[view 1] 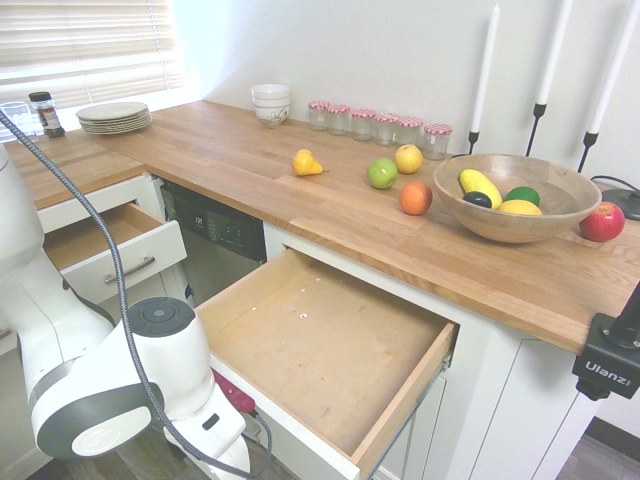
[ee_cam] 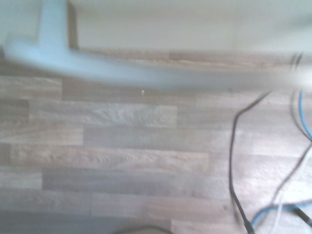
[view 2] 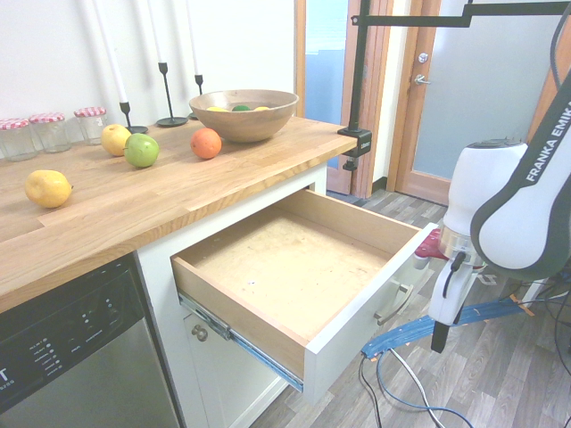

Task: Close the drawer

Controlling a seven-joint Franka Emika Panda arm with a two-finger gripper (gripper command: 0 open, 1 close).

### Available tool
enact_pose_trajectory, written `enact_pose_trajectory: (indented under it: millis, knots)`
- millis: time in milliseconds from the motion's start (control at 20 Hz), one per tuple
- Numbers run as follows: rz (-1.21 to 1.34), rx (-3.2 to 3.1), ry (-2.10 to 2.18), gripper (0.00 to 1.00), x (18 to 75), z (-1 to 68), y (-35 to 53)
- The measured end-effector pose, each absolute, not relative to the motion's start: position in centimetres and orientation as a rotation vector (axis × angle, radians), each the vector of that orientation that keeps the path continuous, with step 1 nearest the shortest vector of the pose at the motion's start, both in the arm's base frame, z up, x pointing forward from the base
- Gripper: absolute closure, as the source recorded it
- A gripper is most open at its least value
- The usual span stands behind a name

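Note:
The drawer stands pulled far out from under the wooden countertop, with its speckled wooden base bare. Its white front faces the floor side, and the silver bar handle shows on it. My gripper hangs pointing down just in front of that drawer front, right beside the handle, and it is open with nothing in it. In the wrist view the handle is a blurred pale bar close by, over the wood-plank floor.
A smaller white-fronted drawer is also open, left of the dishwasher. On the countertop are loose fruit, a wooden fruit bowl, jars, plates and candlesticks. Cables lie on the floor under the gripper.

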State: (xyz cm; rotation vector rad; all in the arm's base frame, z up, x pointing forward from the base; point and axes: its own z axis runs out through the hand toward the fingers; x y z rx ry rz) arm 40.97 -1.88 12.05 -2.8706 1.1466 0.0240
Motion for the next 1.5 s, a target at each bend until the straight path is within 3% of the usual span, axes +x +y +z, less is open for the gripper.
enact_pose_trajectory:
  millis: [1500]
  knots:
    - [-0.101, -2.852, 1.142, 1.0, 42.5, 12.7, -1.7]
